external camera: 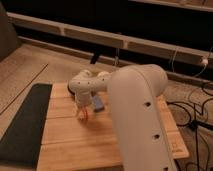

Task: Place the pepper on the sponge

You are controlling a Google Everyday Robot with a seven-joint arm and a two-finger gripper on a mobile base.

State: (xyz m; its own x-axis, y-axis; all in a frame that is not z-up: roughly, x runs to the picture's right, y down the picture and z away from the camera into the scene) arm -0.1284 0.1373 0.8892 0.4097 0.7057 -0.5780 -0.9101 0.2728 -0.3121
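Red-orange, the pepper [84,115] is between the open jaws of the gripper [82,112], low over the wooden table [65,145] and just left of the blue sponge [98,103]. Its long axis seems roughly upright, tip downward.

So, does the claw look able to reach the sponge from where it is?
Probably yes. The claw, open around the pepper, is low over the wooden table right beside the sponge, and nothing lies between them.
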